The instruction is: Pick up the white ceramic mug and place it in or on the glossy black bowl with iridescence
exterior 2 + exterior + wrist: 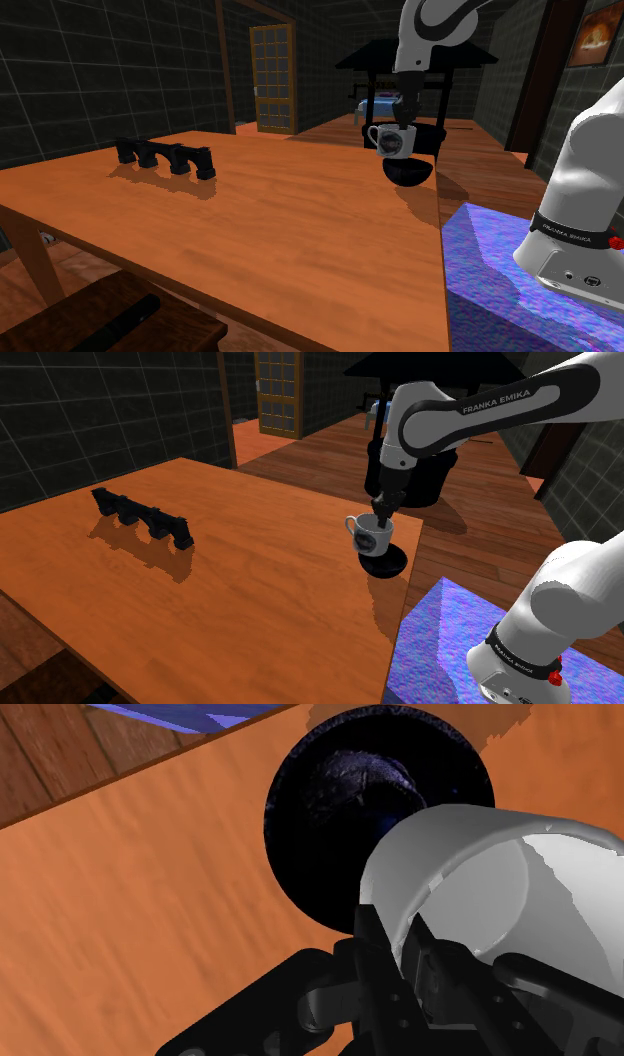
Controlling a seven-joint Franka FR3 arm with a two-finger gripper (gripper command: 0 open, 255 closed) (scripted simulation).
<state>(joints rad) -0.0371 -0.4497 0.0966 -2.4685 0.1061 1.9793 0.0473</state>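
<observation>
A white mug [369, 534] with a dark emblem hangs upright just above the glossy black bowl [389, 562], near the table's edge at the shoulder view's right. My black gripper [383, 512] comes down from above, shut on the mug's rim. In the second exterior view the mug [391, 141] floats over the bowl [409, 172], handle toward that view's left. In the wrist view the fingers [378, 942] pinch the mug's wall [455, 874], one inside and one outside, with the bowl [345, 799] below and partly hidden by the mug.
A black rack-like object [140, 516] lies on the orange wooden table [230, 582] toward the shoulder view's left. My stand, blue-purple on top [450, 642], sits beside the table's edge. A dark canopy-like piece of furniture [415, 55] and a door [272, 75] stand behind.
</observation>
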